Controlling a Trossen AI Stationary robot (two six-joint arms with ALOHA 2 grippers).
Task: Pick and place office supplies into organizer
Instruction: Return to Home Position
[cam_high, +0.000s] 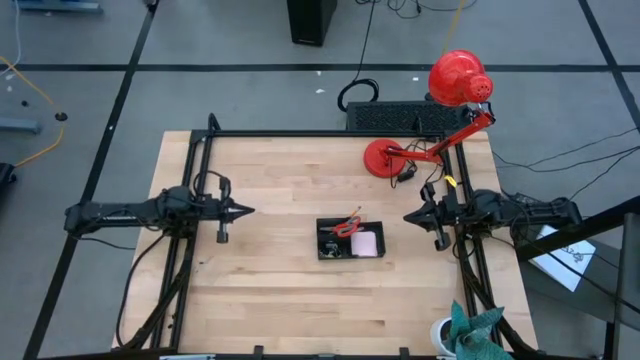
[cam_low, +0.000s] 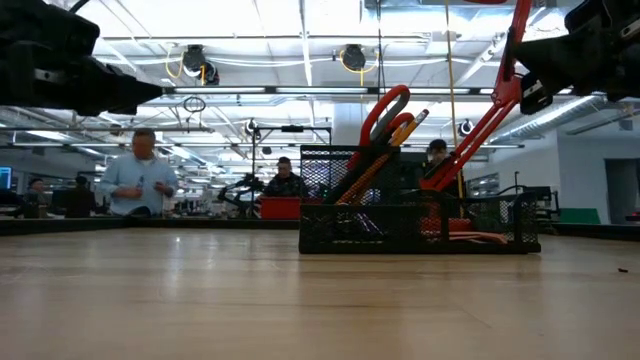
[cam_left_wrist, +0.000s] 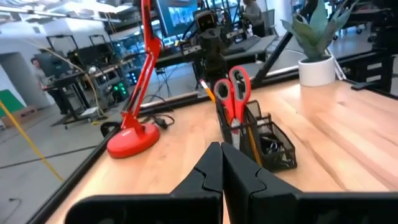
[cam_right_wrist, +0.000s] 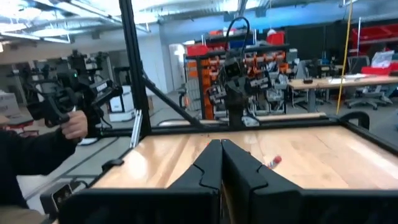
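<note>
Left pincer (cam_high: 243, 210): clenched on nothing, fingers pressed together in its wrist view. It hangs over the left part of the surface (cam_high: 280, 290), well apart from the work.

Organizer (cam_high: 320, 240): mid-surface, between the two arms. Scissors (cam_high: 347, 227) stand in it with the red handles up, an orange pencil (cam_low: 408, 127) leans beside them, and the pink sticky-note pad (cam_high: 366, 244) is in the compartment on the right-arm side.

Right pincer (cam_high: 410, 215): also clenched and empty, near the organizer's right side but not touching. The red lamp (cam_high: 385, 158) stands behind it.

Read: loading looks finished and this is the homing step. Next move only needs both arms to retract, the right one keeping off the lamp. No grasp needed.
</note>
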